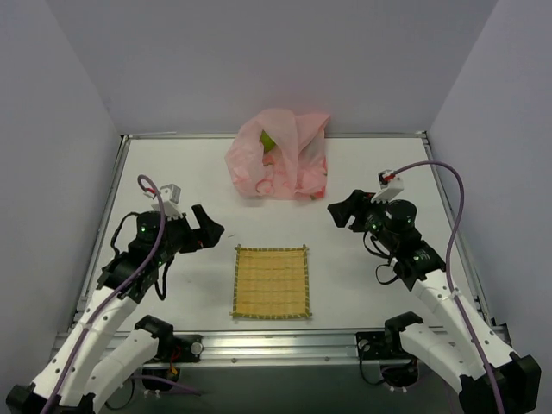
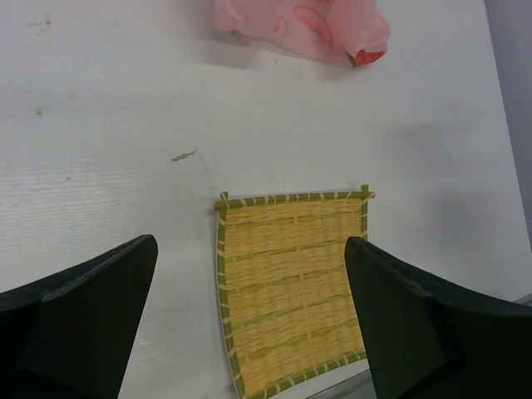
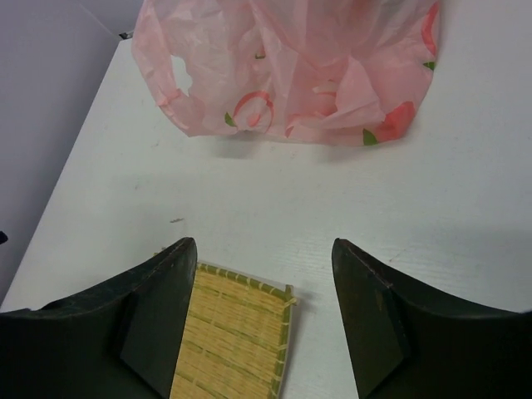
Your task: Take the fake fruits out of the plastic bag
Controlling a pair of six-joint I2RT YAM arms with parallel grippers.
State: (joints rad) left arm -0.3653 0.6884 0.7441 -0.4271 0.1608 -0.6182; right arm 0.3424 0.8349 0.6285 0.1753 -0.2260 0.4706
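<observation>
Closest to us, the left pincer (image 2: 250, 249) shows two matte black, wedge-shaped fingers spread wide, holding and touching nothing. It hangs above the near-left part of the white surface (image 1: 198, 164). Our right pincer (image 3: 263, 249) looks the same: dark, blunt fingers spread wide and empty, hovering at the right side and facing the bag. Between the two arms, toward the near edge, a square bamboo mat (image 1: 271, 281) lies flat, woven of yellow slats with green-bound edges. At the far middle of the surface sits the plastic bag (image 1: 280, 159). It is thin, crinkled, translucent pink with red fruit prints and small green leaves, slumped in a loose heap well apart from both pincers. Of the fake fruits (image 1: 268, 142) we make out only one glossy green patch inside the bag's upper folds. The others we cannot tell through the plastic.
</observation>
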